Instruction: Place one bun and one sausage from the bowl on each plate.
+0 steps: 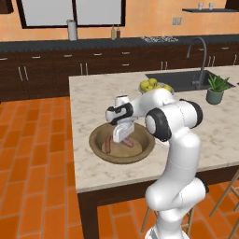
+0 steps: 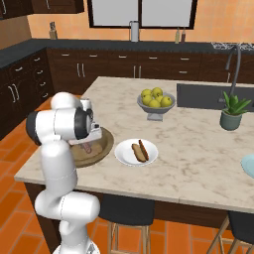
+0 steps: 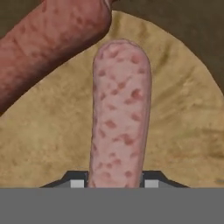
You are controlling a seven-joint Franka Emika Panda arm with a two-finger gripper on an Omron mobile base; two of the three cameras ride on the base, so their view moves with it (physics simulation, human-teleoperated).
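Pincer (image 3: 114, 183) straddling pale sausage (image 3: 120, 113) in bowl (image 1: 145, 148), closure unclear — darker sausage (image 3: 48, 48) touching, risking dragging along.

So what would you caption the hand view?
Close-up: gripper straddling a pale pink sausage on the bowl's tan floor, a darker sausage alongside.

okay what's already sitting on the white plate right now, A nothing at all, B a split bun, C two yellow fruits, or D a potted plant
B: the white plate carries a split bun.
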